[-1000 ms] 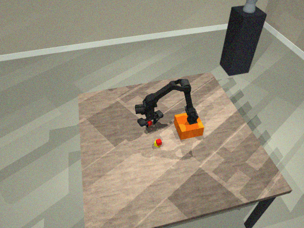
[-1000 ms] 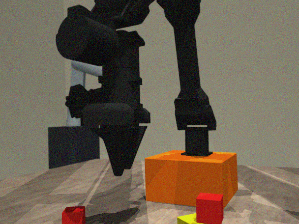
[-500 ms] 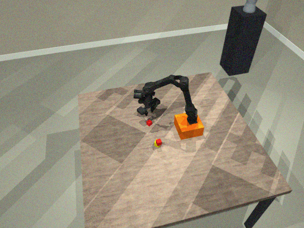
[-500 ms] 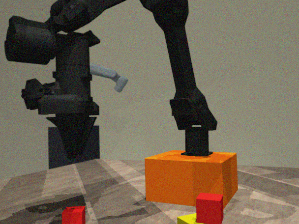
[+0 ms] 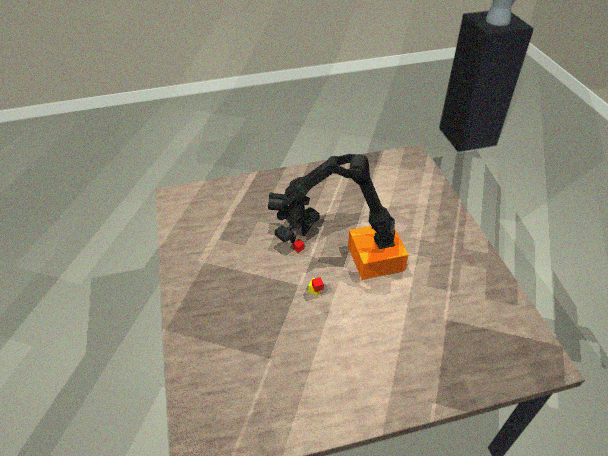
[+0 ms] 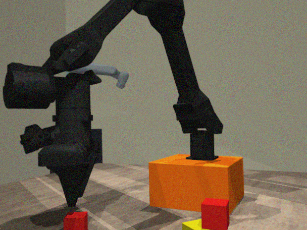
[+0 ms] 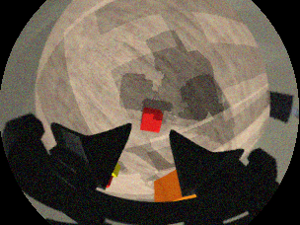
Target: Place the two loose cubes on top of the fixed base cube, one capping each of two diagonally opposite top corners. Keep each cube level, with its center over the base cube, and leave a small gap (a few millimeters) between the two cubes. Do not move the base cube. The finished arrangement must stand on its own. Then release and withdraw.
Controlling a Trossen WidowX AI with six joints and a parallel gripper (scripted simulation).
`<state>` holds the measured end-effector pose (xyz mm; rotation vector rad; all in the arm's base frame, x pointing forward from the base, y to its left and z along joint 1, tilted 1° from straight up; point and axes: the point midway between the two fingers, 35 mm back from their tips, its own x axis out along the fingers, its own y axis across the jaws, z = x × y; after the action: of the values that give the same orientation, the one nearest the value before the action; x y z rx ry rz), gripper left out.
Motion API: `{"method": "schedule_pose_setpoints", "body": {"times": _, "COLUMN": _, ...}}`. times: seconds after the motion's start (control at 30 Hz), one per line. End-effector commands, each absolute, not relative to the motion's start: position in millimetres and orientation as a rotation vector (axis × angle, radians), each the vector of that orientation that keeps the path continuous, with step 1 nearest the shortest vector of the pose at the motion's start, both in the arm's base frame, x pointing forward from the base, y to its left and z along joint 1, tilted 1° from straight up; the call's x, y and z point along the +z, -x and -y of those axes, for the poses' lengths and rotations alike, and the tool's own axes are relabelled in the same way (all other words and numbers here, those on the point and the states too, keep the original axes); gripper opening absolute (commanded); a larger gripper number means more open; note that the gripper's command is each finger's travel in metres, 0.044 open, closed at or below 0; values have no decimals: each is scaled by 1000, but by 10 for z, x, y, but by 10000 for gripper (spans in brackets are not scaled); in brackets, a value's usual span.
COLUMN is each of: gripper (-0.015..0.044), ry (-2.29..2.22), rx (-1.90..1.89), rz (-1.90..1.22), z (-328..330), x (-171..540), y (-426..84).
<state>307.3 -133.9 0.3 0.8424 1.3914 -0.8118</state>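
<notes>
Below the gripper (image 6: 71,203), between and slightly ahead of its parted, empty fingers: one red cube (image 7: 152,119) resting on the wooden table (image 5: 350,360). Behind the gripper, nearer the orange arm pedestal (image 6: 194,181): second red cube (image 6: 215,214), seated atop the yellow base cube (image 6: 192,225). Gripper points straight down, fingertips close above the tabletop.

A small red loose cube (image 5: 298,245) lay flat on the table, to the left of the orange block and apart from it. A second small red cube (image 5: 317,284) sat nearer, perched on the yellow base cube (image 5: 312,288), covering one top corner and leaving much of the top bare, its faces upright and level. The yellow cube (image 6: 193,224) rested on the table.
</notes>
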Motion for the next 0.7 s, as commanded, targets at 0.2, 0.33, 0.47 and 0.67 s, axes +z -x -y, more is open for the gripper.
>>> {"method": "schedule_pose_setpoints", "body": {"times": 0.2, "gripper": 265, "ry": -836, "rx": -810, "rz": -1390, "z": 1341, "x": -138, "y": -3071}}
{"method": "schedule_pose_setpoints", "body": {"times": 0.33, "gripper": 265, "ry": -836, "rx": -810, "rz": -1390, "z": 1341, "x": -204, "y": -3074}}
{"method": "schedule_pose_setpoints", "body": {"times": 0.47, "gripper": 265, "ry": -836, "rx": -810, "rz": -1390, "z": 1340, "x": -269, "y": -3075}}
{"method": "schedule_pose_setpoints", "body": {"times": 0.67, "gripper": 265, "ry": -836, "rx": -810, "rz": -1390, "z": 1338, "x": -367, "y": -3074}}
